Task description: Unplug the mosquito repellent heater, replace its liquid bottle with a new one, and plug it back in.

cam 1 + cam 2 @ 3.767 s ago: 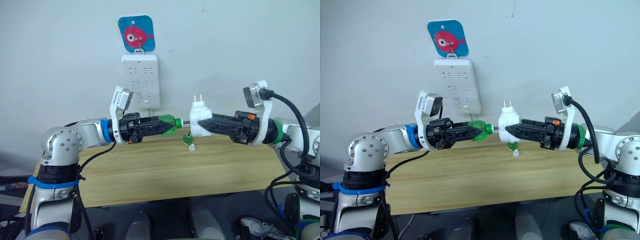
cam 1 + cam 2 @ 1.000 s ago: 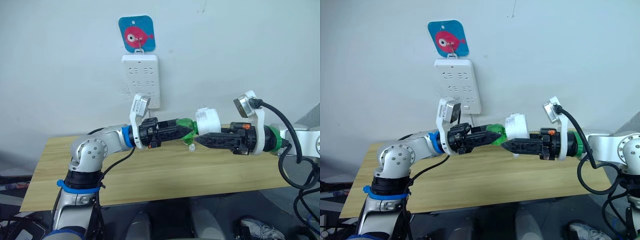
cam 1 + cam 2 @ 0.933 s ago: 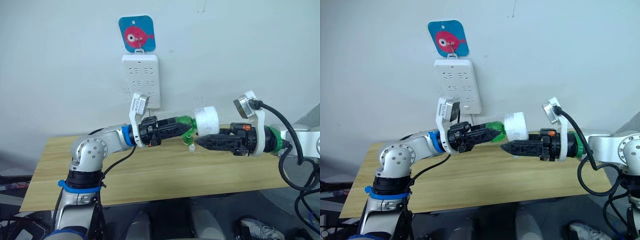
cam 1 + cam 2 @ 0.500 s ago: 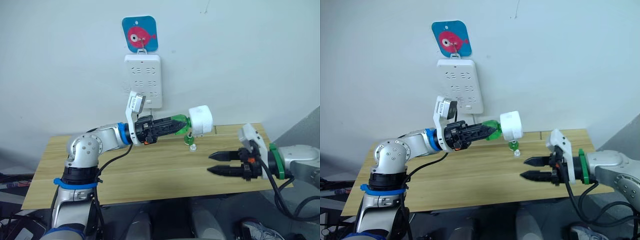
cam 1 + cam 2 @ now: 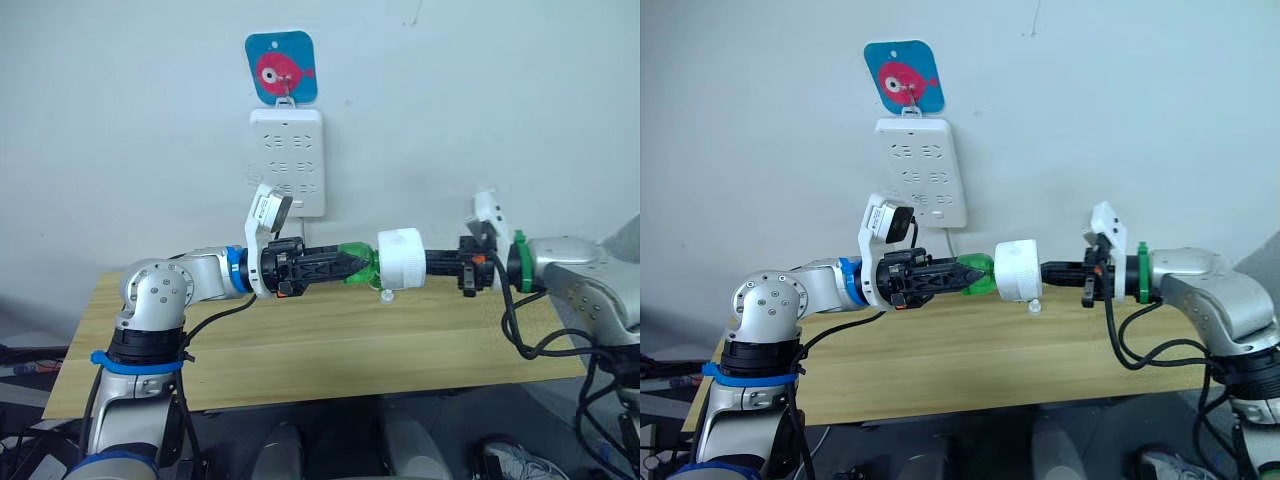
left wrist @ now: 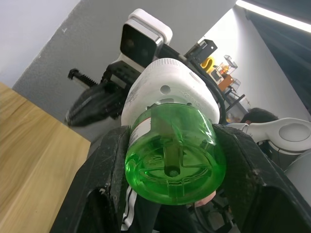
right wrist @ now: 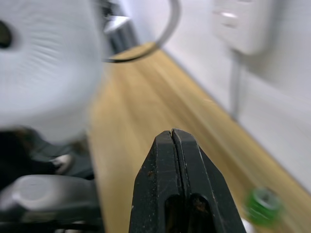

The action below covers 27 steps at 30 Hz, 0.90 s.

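Note:
My left gripper (image 5: 342, 268) is shut on a capless translucent green bottle (image 6: 170, 155) that is fitted into the white mosquito repellent heater (image 5: 402, 260). It holds the pair level above the wooden table (image 5: 300, 350). My right gripper (image 7: 172, 136) is shut with nothing between its fingers. Its tips sit right at the heater's far side, and I cannot tell whether they touch it. A second small green bottle (image 7: 262, 205) rests on the table near the wall. A tiny white cap (image 5: 386, 296) lies loose under the heater.
A tall white power strip (image 5: 287, 162) hangs on the wall behind the left arm, with a blue fish tag (image 5: 281, 68) above it. Its cord drops to the table's back edge. Bare wood stretches in front of both arms.
My right gripper let go of the heater, dropped low to the right while open, then moved back to the heater's side and shut. The left arm kept the bottle and heater, shifting them slightly.

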{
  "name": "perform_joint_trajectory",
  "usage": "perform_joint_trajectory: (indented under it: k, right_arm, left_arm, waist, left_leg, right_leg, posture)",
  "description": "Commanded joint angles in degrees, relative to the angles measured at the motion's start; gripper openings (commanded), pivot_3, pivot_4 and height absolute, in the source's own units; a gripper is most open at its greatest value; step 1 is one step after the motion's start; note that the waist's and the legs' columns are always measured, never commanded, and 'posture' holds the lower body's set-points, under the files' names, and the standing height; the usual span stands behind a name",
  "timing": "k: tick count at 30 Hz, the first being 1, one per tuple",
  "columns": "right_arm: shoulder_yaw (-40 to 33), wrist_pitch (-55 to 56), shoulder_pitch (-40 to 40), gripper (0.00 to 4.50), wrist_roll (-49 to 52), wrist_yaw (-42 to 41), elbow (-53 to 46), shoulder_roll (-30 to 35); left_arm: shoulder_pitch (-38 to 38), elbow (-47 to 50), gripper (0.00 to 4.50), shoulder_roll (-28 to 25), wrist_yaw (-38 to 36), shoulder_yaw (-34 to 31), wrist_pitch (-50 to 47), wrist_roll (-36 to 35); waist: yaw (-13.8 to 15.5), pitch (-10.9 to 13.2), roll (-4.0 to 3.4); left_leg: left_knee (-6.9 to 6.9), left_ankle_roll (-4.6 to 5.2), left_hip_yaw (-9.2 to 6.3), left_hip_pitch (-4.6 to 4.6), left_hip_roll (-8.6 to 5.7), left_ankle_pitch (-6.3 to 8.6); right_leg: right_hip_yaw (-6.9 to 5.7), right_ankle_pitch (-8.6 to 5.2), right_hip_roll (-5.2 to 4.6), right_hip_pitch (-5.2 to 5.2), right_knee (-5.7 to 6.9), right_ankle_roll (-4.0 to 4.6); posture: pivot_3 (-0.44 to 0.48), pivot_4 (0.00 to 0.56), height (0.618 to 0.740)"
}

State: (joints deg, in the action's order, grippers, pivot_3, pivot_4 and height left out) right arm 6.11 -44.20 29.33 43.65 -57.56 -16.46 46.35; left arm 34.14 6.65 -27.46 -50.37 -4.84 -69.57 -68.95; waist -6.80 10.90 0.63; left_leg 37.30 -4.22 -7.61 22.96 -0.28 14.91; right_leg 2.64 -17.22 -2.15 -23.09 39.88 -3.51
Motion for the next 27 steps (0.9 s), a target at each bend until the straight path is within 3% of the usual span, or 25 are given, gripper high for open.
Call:
perform_joint_trajectory:
  k: [1, 11, 21, 27]
  right_arm:
    - [-2.54, -4.0, 0.34, 0.0, 4.8, -0.66, -5.51, 0.19]
    - [-8.99, -12.75, -0.04, 0.0, 15.83, 6.36, -11.68, -1.5]
    - [-11.6, -16.42, 5.94, 0.0, 22.45, 13.14, -8.52, -4.09]
    - [-9.67, -15.83, 7.81, 0.0, 19.79, 11.97, -5.88, -4.39]
  left_arm:
    - [0.45, 1.75, 2.27, 0.65, 1.03, -1.55, 1.02, -1.14]
    - [0.17, 0.55, 2.27, 1.55, 2.1, -0.02, 6.85, 5.39]
    - [-1.08, 3.41, 2.27, -2.28, -7.0, 7.36, 12.25, 14.29]
    - [-1.98, 6.48, 2.27, -4.86, -11.99, 8.72, 11.43, 13.39]
  waist:
    - [0.14, 0.0, 0.0]
    - [0.2, 0.0, 0.0]
    - [-0.31, -0.01, -0.02]
    - [-0.53, -0.01, -0.02]
  left_leg:
    - [0.01, 0.0, 0.01, 0.0, -0.01, 0.0]
    - [0.03, 0.01, 0.02, -0.01, -0.01, 0.01]
    - [0.0, 0.02, 0.04, -0.02, 0.0, 0.01]
    - [-0.01, 0.04, 0.03, -0.01, -0.01, 0.02]
  right_leg:
    - [0.01, 0.0, -0.01, 0.0, 0.0, 0.0]
    - [0.01, 0.0, 0.0, 0.01, 0.03, 0.0]
    - [0.02, 0.0, 0.01, 0.0, 0.04, 0.0]
    - [0.01, 0.0, 0.01, 0.0, 0.03, 0.0]
  posture:
    - [-0.15, 0.145, 0.734]
    - [-0.167, 0.144, 0.734]
    - [-0.166, 0.14, 0.734]
    - [-0.156, 0.137, 0.734]
